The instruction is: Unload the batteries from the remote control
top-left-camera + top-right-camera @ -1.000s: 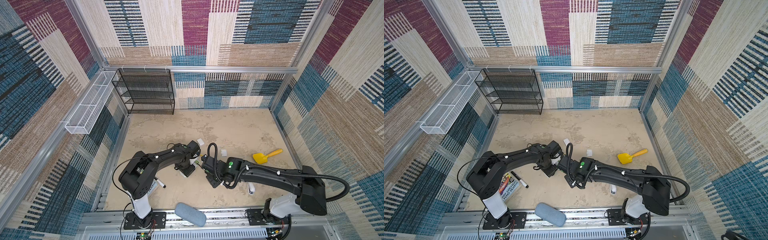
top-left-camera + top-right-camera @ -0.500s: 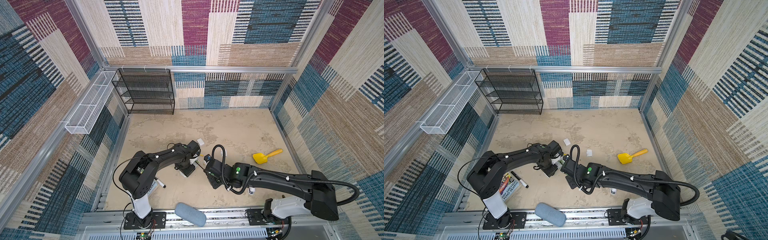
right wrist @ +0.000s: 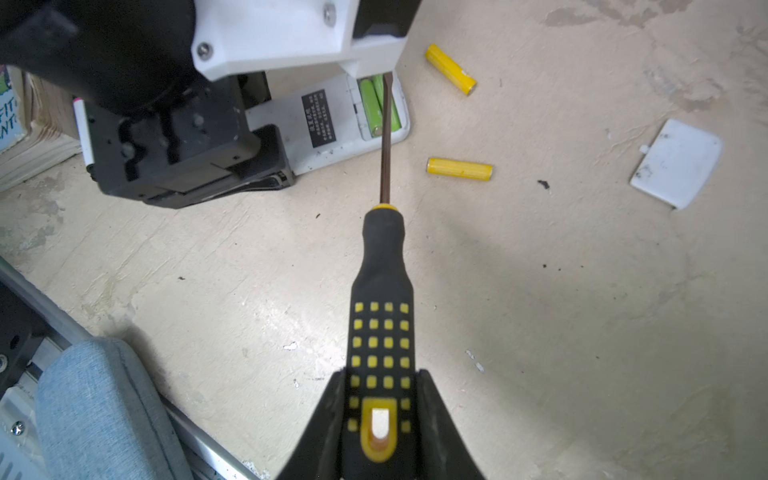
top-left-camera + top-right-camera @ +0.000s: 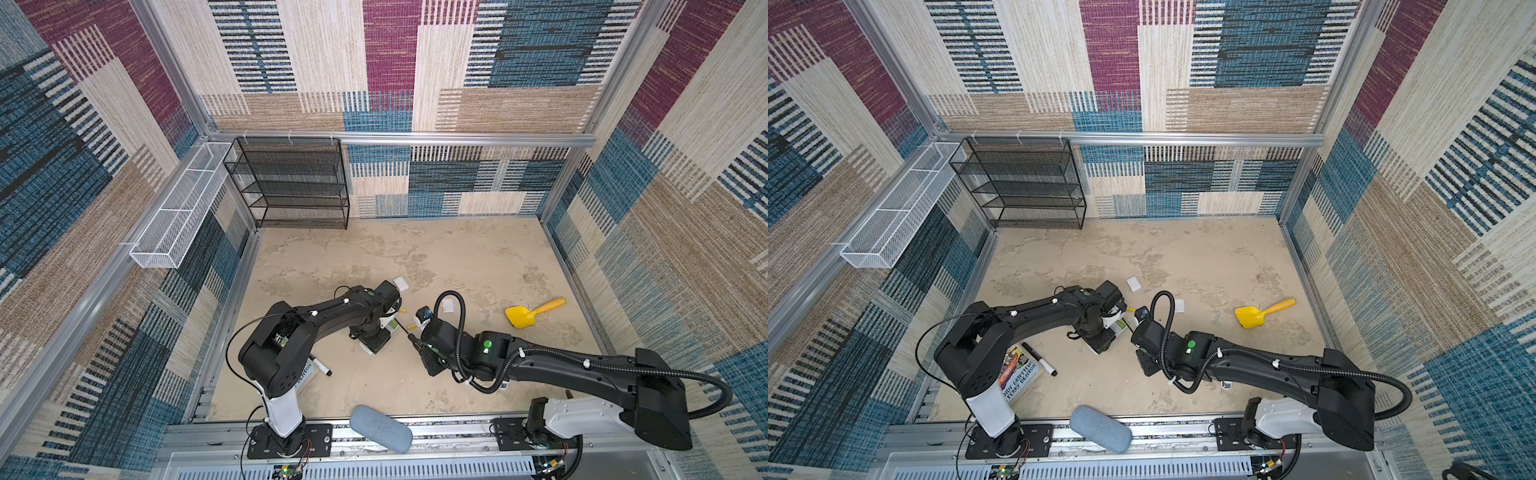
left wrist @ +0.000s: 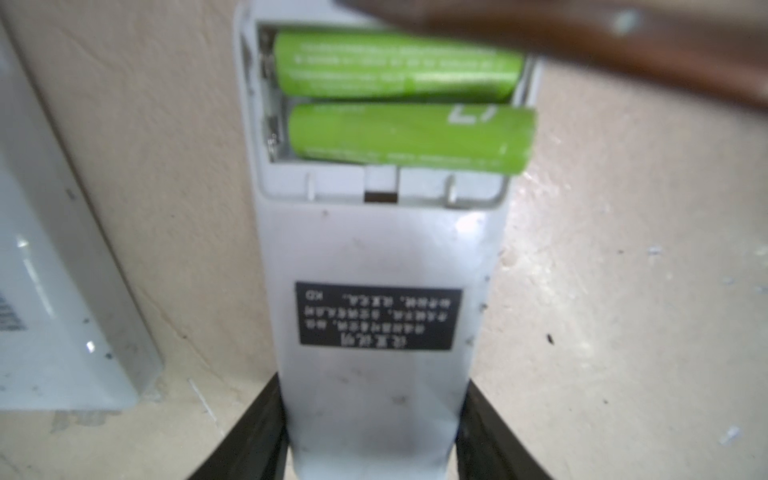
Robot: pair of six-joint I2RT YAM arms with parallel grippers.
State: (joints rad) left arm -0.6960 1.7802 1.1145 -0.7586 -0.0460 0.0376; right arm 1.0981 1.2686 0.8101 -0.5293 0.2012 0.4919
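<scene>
The left tool [image 5: 370,436] clamps the white remote [image 5: 374,257] at the end away from its battery bay, one black finger on each long side. It holds the remote back-up on the table [image 4: 457,257], well toward about 6 o'clock from the centre in both top views. The bay is uncovered, and two green batteries [image 5: 395,64] lie in it side by side. The one nearer the black label has one end raised and jutting past the bay's edge. The right tool [image 3: 380,415] is closed on the black-and-yellow handle of the screwdriver [image 3: 382,316]. Its shaft reaches over to the bay, with the tip above the green pair; I cannot tell whether it touches them. Two yellow batteries [image 3: 459,168] lie loose on the table, apart from each other, at about 1 and 3 o'clock of the remote's open end. A white battery cover [image 3: 677,162] lies beyond them toward 2 o'clock. A yellow scoop [image 4: 528,313] sits well apart at 3 o'clock.
</scene>
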